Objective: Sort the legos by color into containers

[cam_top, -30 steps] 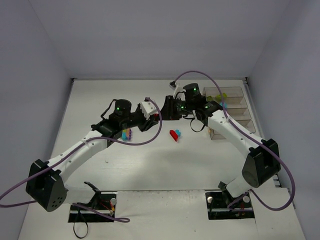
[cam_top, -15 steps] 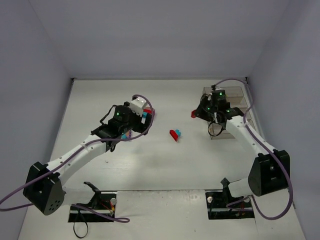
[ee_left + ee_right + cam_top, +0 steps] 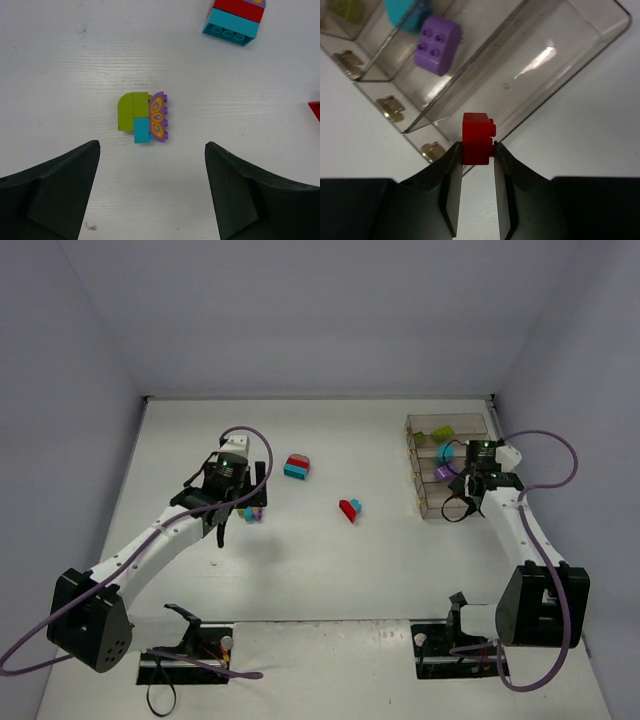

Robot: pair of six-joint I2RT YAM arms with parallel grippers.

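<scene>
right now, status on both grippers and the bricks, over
Left gripper open above a mixed clump. Right gripper shut on a red brick at the rim of the empty bin. Nothing blocking that bin.

**user1:** so the left arm (image 3: 150, 545) and right arm (image 3: 517, 530) are white tubes with chunky black joints and black base blocks (image 3: 90, 620), right?

**user2:** yep, plus a purple cable (image 3: 245, 430) looping off each and a tiny green light (image 3: 225, 464) near the wrist. Fingers (image 3: 55, 195) are matte black wedges.

The clump (image 3: 145, 118) was lime, teal and purple with orange petal markings; the stack (image 3: 234, 20) at one o'clock, red over teal; the brick (image 3: 476, 138), red.
</scene>
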